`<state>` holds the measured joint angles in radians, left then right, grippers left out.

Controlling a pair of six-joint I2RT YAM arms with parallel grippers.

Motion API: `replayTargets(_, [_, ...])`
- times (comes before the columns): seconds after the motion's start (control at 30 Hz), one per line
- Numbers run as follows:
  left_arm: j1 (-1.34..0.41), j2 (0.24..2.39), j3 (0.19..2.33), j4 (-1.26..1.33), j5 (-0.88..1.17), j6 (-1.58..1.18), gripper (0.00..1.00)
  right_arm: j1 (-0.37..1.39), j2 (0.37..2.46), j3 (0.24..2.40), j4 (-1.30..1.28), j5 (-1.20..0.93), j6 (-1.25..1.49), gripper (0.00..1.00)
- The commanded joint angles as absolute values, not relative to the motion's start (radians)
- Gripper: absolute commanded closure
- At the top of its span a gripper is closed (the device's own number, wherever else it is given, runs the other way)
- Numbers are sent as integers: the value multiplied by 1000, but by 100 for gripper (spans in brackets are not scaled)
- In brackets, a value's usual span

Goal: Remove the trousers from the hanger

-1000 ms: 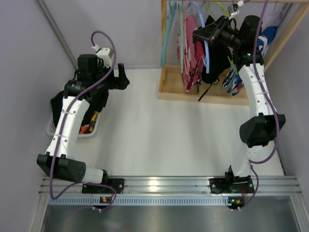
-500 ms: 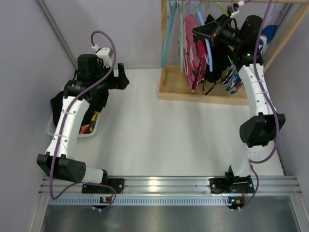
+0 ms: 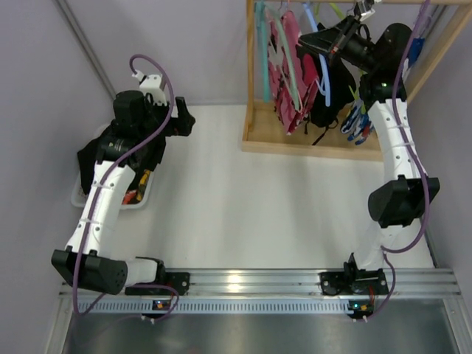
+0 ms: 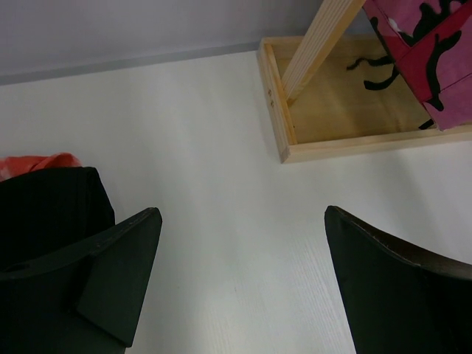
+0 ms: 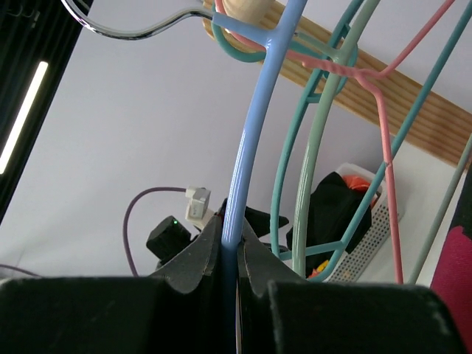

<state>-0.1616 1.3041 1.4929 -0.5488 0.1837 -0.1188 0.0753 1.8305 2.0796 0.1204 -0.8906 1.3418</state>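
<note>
The pink-red camouflage trousers (image 3: 289, 70), the black trousers (image 3: 333, 88) and the blue-and-white patterned trousers (image 3: 357, 118) hang on the wooden rack (image 3: 310, 146) at the back right. My right gripper (image 3: 318, 40) is shut on the light blue hanger (image 3: 320, 70) that carries the black trousers. In the right wrist view the fingers (image 5: 231, 236) clamp the blue hanger's rod (image 5: 254, 133) below the wooden rail (image 5: 413, 96). My left gripper (image 3: 184, 118) is open and empty over the white table; its view (image 4: 243, 221) shows the camouflage trousers (image 4: 428, 51) at the top right.
A white basket (image 3: 81, 198) with black and red cloth sits at the left under my left arm. Teal hangers (image 5: 295, 169) and a pink hanger (image 5: 383, 147) hang beside the blue one. The rack's wooden base tray (image 4: 346, 110) lies ahead of my left gripper.
My right gripper, still shut on the blue hanger, has moved up and a little right, and the hanging garments have shifted with it. My left arm has risen slightly.
</note>
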Motion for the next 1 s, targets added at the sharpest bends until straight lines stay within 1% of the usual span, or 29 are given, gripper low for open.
replayTargets(0.0, [-156, 1238, 1457, -388, 210, -121, 1, 52, 1681, 2108, 397, -851, 1296, 100])
replayTargets(0.17, [-156, 1177, 1375, -273, 274, -31, 1, 49, 1593, 1953, 396, -851, 1290, 100])
replayTargets(0.27, [-158, 1121, 1254, -195, 334, 40, 1, 49, 1513, 1815, 423, -848, 1308, 100])
replayTargets(0.33, [-158, 1086, 1204, -170, 385, 84, 1, 49, 1474, 1760, 428, -844, 1309, 100])
replayTargets(0.43, [-163, 1031, 1063, -101, 445, 199, 1, 48, 1410, 1683, 423, -833, 1315, 100])
replayTargets(0.47, [-167, 1000, 1001, -86, 448, 246, 1, 48, 1381, 1652, 422, -830, 1312, 100])
replayTargets(0.57, [-202, 967, 907, -66, 436, 322, 2, 43, 1312, 1582, 403, -807, 1305, 100])
replayTargets(0.77, [-345, 943, 777, -8, 342, 368, 2, 44, 1162, 1437, 289, -723, 1269, 100])
replayTargets(0.9, [-532, 919, 712, 80, 299, 416, 2, 49, 1089, 1368, 284, -707, 1261, 100])
replayTargets(0.97, [-592, 931, 695, 153, 270, 402, 2, 48, 1046, 1336, 235, -686, 1243, 100])
